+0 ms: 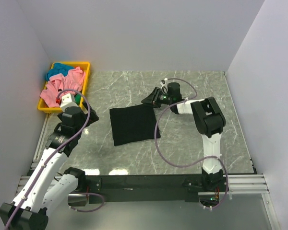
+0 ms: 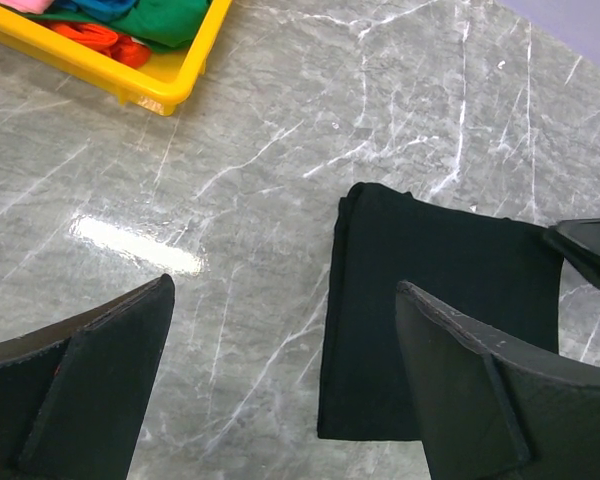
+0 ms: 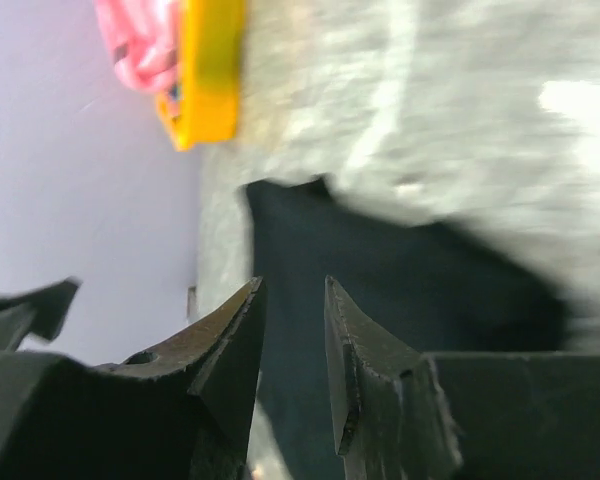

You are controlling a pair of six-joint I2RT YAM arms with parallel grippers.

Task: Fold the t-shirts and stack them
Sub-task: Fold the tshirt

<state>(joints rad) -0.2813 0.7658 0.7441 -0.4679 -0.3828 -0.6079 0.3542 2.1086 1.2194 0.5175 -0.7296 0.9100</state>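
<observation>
Top external view: desk (image 1: 192, 139) bears the folded black t-shirt (image 1: 132, 124) at centre, judged soft, limp and light, best pinched at an edge; left pincer (image 2: 285, 288) wide open, empty; right pincer (image 3: 292, 285) narrowly parted, holding nothing.

Left arm (image 1: 34, 186): we saw white links, black joints.
Right arm (image 1: 211, 148): likewise.
Cables (image 1: 157, 134): we noted purple-grey loops.
Pincer fingers (image 2: 80, 390): black wedges.

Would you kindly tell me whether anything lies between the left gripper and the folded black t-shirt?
Nothing visible does: only bare table separates the open left gripper from the black t-shirt; the right gripper sits at its far corner.
</observation>
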